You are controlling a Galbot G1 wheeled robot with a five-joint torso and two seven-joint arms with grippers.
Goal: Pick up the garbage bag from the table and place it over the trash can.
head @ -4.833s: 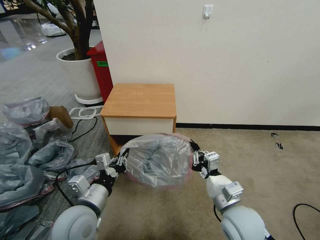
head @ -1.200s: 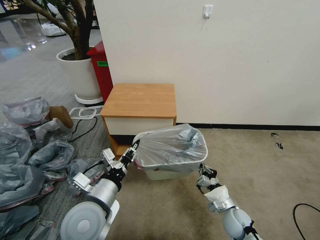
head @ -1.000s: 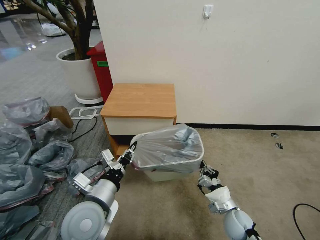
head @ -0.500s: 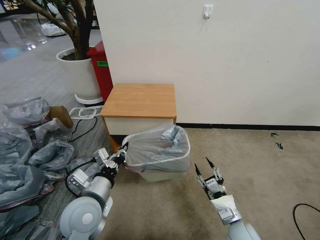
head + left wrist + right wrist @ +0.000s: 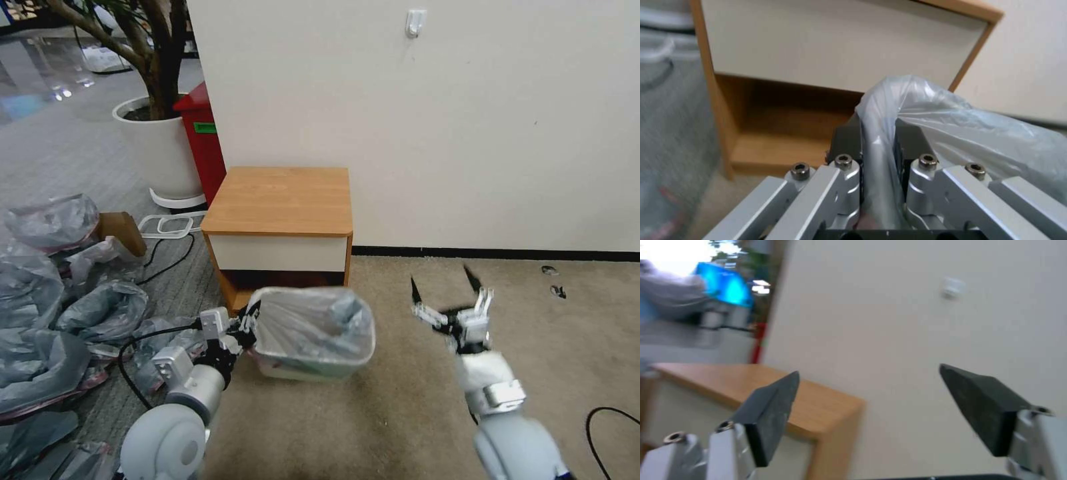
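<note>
Stretching over the small beige plastic trash can before the orange-brown wooden table, the translucent grey garbage bag is pinched by the left gripper; the right gripper is spread wide, empty. Bulkier grey bags are heaped leftward.

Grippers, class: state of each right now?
Left gripper: shut on the garbage bag.
Right gripper: open, holding nothing.

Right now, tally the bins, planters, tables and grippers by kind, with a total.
Bins: 2, the trash can and the red bin
Planters: 1, the white planter
Tables: 1, the table
Grippers: 2, the left gripper on the garbage bag, the right gripper
Total: 6
</note>
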